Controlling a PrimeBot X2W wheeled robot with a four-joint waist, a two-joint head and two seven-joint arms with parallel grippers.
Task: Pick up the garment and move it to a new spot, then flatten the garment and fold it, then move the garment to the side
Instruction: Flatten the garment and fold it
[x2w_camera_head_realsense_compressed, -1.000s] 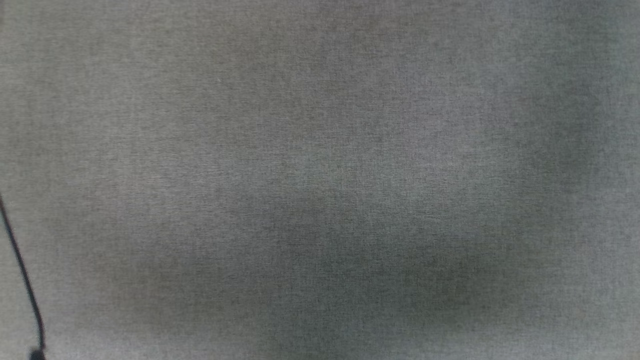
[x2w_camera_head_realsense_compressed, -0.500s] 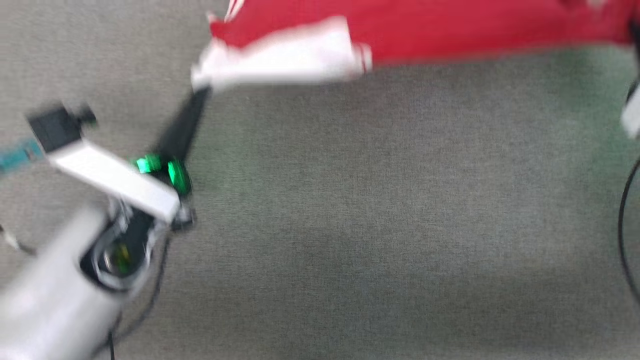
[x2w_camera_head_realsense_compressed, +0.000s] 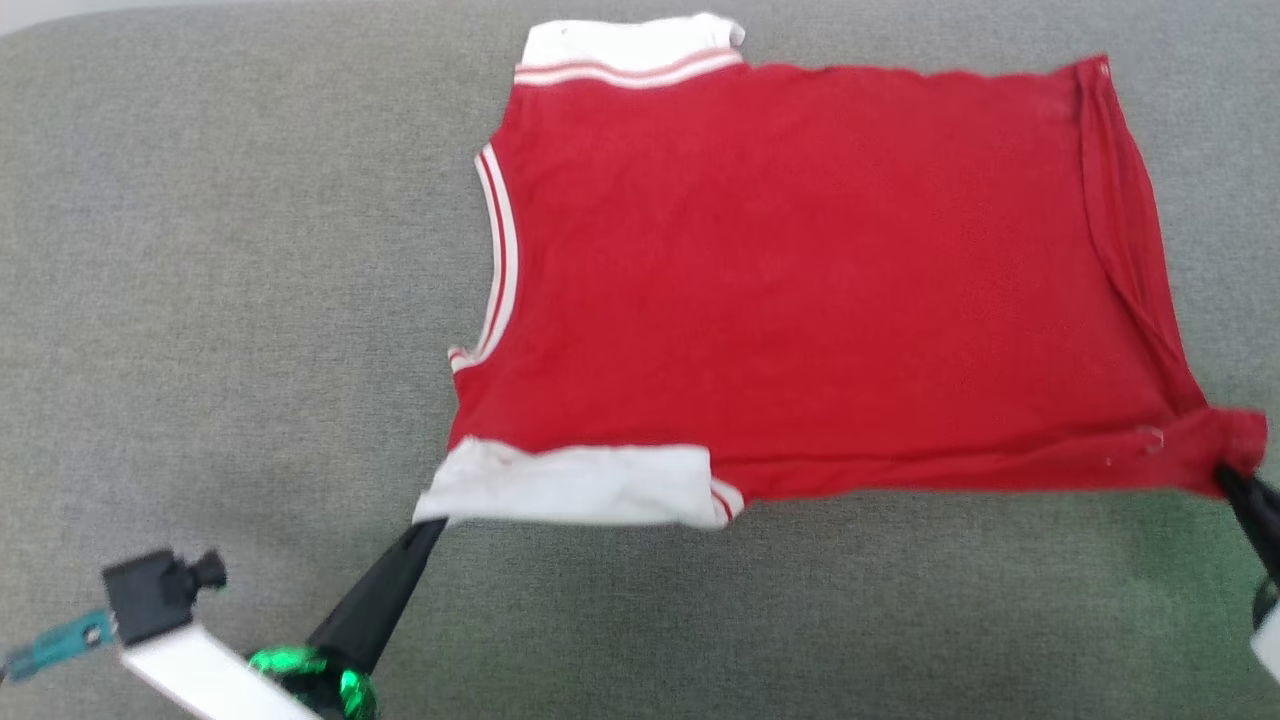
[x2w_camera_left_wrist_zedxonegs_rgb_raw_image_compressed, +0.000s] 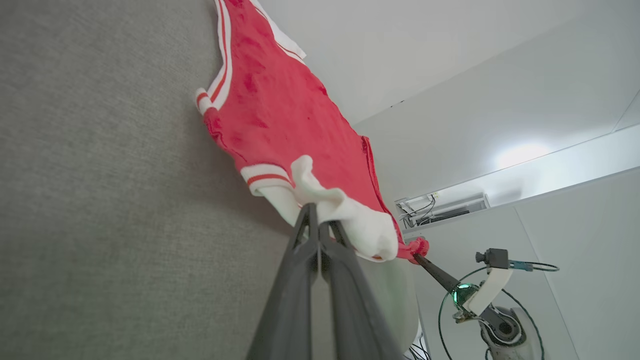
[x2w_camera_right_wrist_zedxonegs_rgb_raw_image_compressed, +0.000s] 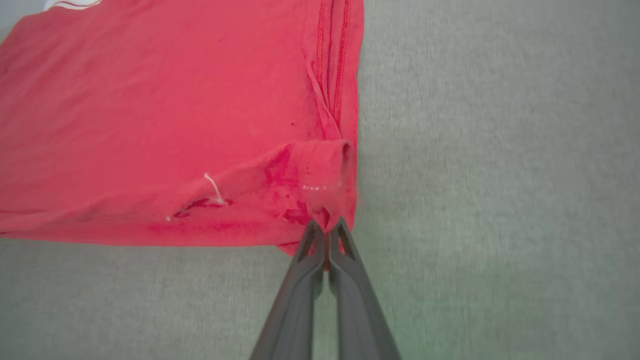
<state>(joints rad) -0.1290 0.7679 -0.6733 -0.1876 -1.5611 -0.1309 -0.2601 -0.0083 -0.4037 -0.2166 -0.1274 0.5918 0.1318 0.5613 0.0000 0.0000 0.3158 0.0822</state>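
Note:
The garment (x2w_camera_head_realsense_compressed: 800, 270) is a red jersey T-shirt with white sleeves and striped trim, spread plain side up over the grey fabric surface (x2w_camera_head_realsense_compressed: 230, 300), collar to the left. My left gripper (x2w_camera_head_realsense_compressed: 428, 525) is shut on the near white sleeve (x2w_camera_left_wrist_zedxonegs_rgb_raw_image_compressed: 345, 215) at its corner. My right gripper (x2w_camera_head_realsense_compressed: 1225, 478) is shut on the near red hem corner (x2w_camera_right_wrist_zedxonegs_rgb_raw_image_compressed: 325, 200) at the right edge of the head view. In the left wrist view the garment (x2w_camera_left_wrist_zedxonegs_rgb_raw_image_compressed: 285, 115) hangs stretched from my left gripper (x2w_camera_left_wrist_zedxonegs_rgb_raw_image_compressed: 317, 222) to the far one. The right gripper (x2w_camera_right_wrist_zedxonegs_rgb_raw_image_compressed: 326, 227) pinches bunched red cloth.
Bare grey fabric lies all around the garment, with wide room to its left and in front (x2w_camera_head_realsense_compressed: 700, 620). A small black camera on a white bracket (x2w_camera_head_realsense_compressed: 160, 600) rides on my left wrist. White walls (x2w_camera_left_wrist_zedxonegs_rgb_raw_image_compressed: 500, 100) rise beyond the surface's edge.
My arms have swung the garment down and back toward me, into the head view: first bare grey fabric, then the garment at the top edge, now all of it. Both grippers stay shut on their corners.

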